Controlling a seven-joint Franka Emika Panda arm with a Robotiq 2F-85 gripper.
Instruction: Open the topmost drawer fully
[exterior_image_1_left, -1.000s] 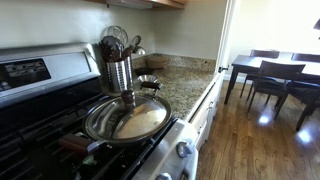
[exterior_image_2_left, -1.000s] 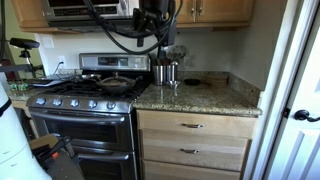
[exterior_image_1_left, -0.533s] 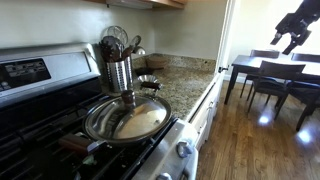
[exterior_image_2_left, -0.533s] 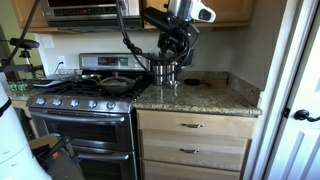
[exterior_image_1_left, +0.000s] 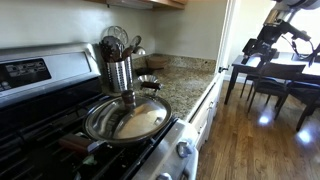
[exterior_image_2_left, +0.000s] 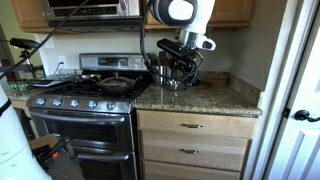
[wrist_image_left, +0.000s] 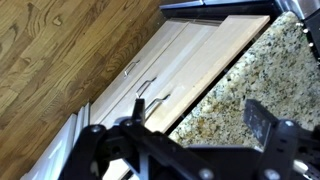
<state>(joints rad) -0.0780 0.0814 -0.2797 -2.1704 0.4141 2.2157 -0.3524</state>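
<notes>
Tool fingers stand wide apart with nothing between them, which the wrist view shows most plainly. It hangs in the air in front of the granite tabletop's edge, well away from the steel utensil canister. The topmost drawer has a light wood front here and sits right under the tabletop edge, at about 5 o'clock from the tool. It is fully shut, flush with the drawers below, and its handle is untouched. By my judgement nothing of the task is done yet: the descent to the handle, the grasp and the whole pull outward all remain. Compared with half a second ago, the tool has dropped and shifted toward 8 o'clock in an exterior view, closer to the tabletop. A full second ago it was out of that view altogether. The drawer has not moved.
</notes>
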